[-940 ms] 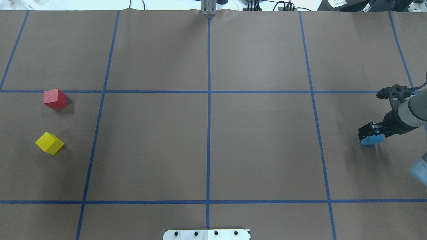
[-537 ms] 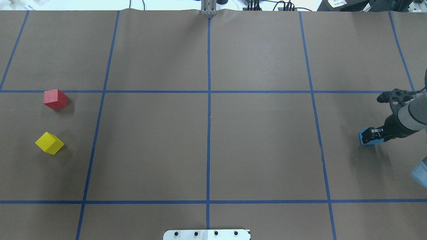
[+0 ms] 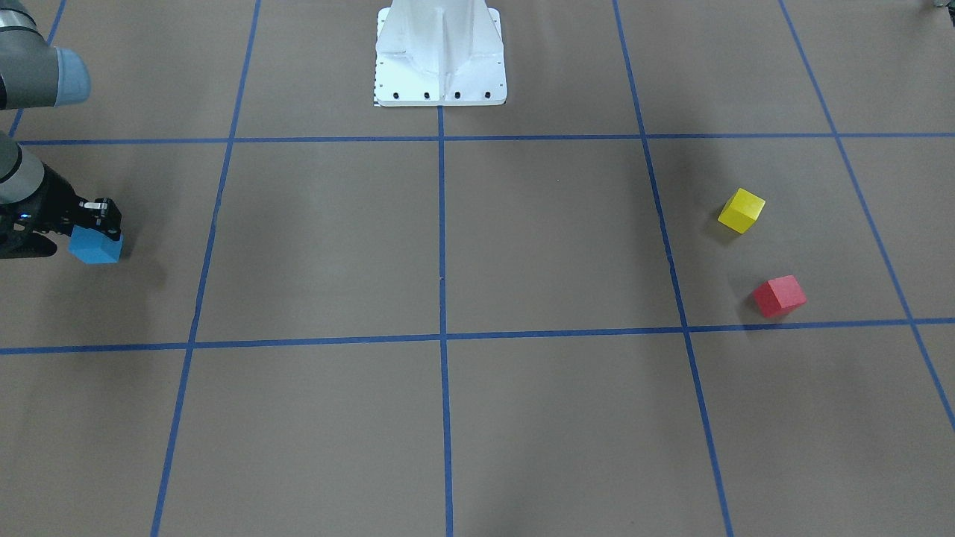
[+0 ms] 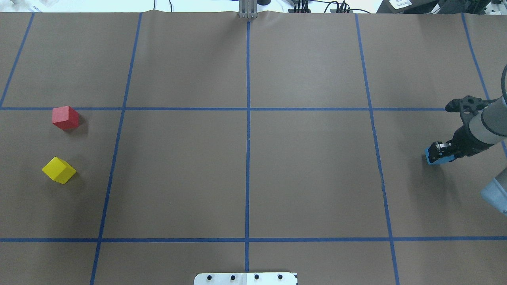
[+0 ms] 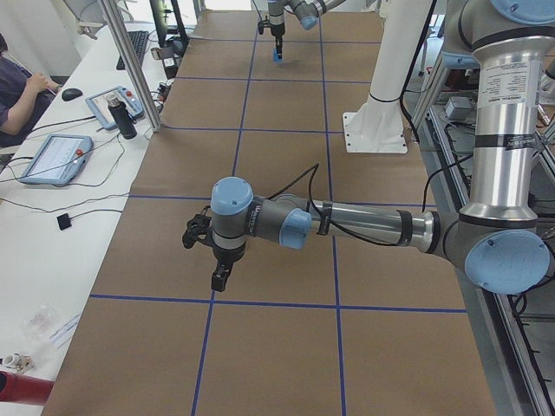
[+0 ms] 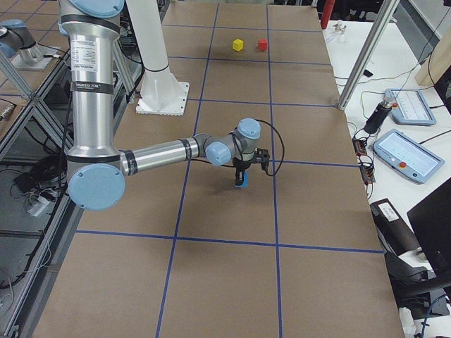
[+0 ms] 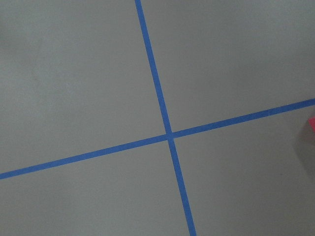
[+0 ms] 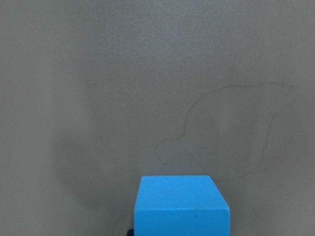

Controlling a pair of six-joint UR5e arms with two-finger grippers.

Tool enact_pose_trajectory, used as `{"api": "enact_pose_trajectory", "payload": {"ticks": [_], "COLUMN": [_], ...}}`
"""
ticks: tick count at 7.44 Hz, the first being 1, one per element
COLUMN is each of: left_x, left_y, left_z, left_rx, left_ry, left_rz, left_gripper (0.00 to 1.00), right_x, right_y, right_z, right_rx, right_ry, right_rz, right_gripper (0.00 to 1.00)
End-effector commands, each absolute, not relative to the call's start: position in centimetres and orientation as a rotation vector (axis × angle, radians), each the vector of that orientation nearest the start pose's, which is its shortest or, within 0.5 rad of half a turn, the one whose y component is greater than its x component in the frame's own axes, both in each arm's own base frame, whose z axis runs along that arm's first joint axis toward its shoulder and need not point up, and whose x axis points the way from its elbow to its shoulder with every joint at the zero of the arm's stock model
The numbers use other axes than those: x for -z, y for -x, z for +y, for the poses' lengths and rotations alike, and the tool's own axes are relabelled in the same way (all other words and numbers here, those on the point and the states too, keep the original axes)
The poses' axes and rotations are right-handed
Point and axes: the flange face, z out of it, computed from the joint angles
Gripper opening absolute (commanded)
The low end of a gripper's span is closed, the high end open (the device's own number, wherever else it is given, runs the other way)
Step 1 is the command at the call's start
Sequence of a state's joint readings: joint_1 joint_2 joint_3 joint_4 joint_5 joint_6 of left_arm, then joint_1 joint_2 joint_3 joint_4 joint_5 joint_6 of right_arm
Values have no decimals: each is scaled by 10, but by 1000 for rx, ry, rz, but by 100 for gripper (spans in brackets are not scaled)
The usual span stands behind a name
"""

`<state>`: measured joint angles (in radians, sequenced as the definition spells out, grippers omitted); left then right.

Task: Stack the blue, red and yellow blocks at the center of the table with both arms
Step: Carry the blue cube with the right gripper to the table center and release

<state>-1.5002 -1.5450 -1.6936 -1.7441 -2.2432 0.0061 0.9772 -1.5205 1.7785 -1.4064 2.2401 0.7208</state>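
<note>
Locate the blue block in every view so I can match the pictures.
Exterior front-facing: blue block at far left, in the right tool.
Overhead exterior: blue block at far right.
Exterior left: blue block tiny, top centre.
Exterior right: blue block at centre.
Left wrist-mounted: not in it.
Right wrist-mounted: blue block at bottom centre.
Shared landmark: white pedestal, in all four exterior views.

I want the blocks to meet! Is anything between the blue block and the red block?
No. In the overhead view only bare table with blue tape lines lies between the blue block and the red block.
</note>
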Motion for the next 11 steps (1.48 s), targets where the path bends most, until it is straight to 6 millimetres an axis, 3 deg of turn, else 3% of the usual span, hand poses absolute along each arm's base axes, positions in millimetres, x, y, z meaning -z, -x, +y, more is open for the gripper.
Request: {"api": "enact_pose_trajectory", "payload": {"ticks": [1, 2, 5, 6, 8, 11], "left_x": [-599, -598, -602, -602, -601, -600], "left_y": [36, 36, 35, 35, 36, 36], "left_z": [-501, -501, -501, -501, -501, -501], "left_rx": [-165, -170, -172, -172, -171, -170], "left_ry": [-237, -240, -234, -233, -235, -238], "left_rz": [676, 676, 676, 677, 675, 675], "left_gripper": [100, 100, 100, 100, 100, 100], "right_x": [-360, -305, -180, -168, -180, -186], "right_y": [274, 316, 484, 523, 580, 614], "right_z": [-550, -573, -606, -602, -563, -544], "right_rx": [38, 66, 194, 173, 126, 97], "right_ry": [104, 87, 67, 68, 121, 123], "right_rz": [-767, -719, -692, -720, -733, -775], "right_gripper": [0, 0, 0, 0, 0, 0]}}
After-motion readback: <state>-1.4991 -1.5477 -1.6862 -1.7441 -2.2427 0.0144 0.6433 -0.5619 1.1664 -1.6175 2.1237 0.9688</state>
